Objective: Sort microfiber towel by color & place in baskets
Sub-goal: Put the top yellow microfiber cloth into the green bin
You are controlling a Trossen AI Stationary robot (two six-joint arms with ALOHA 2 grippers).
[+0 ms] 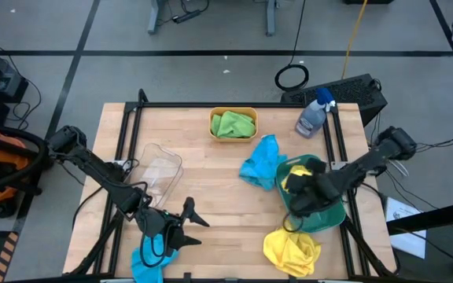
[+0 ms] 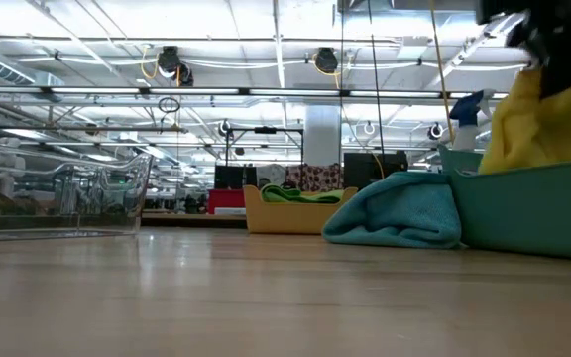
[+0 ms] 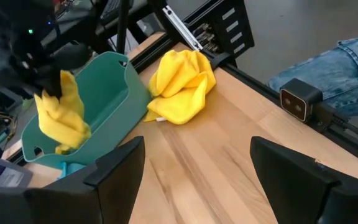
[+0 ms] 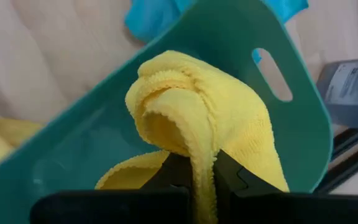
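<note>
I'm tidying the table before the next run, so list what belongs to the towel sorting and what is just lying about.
Part of the job:
- green towels in the orange-yellow basket
- yellow towel held in the right gripper over the teal basket
- yellow towel on the table
- blue towel by the teal basket
- blue towel at the front edge
- clear basket
- left gripper, fingers open

Lying about:
- spray bottle

A towel [image 1: 233, 124] lies in the middle back basket [image 1: 215, 116].

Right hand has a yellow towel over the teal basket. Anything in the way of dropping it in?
Nothing visible. The right hand grips the yellow towel directly above the teal basket, partly inside its open top. The blue towel lies outside, against the basket's wall.
</note>
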